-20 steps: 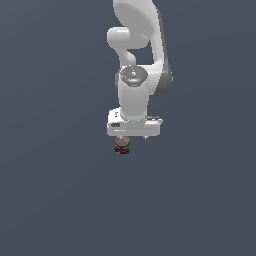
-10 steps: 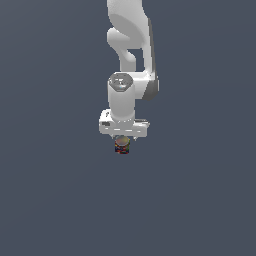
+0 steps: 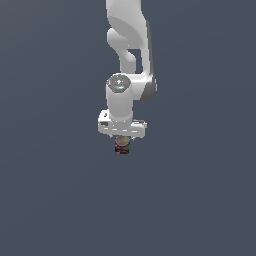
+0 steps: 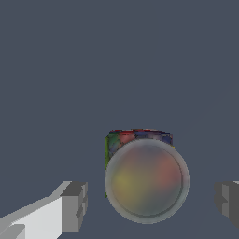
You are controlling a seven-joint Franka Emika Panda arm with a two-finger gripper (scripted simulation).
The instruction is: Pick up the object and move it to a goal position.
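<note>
The object is a small squat dark can [image 3: 122,145] with red, blue and green label marks and a greyish top. It stands upright on the grey floor, right under the white hand. In the wrist view the can [image 4: 146,179] sits between my two fingers. My gripper [image 4: 150,203] is open. The left finger [image 4: 73,206] and the right finger [image 4: 228,200] each stand a small gap away from the can's sides. In the exterior view the gripper [image 3: 122,137] is low over the can and its fingers are mostly hidden by the hand.
The white arm [image 3: 127,45] rises straight up behind the hand. The plain grey floor [image 3: 200,200] spreads all around, and no other object shows.
The hand has moved toward the exterior view's left until it is centred over the can, and has come down a little. The can has not moved.
</note>
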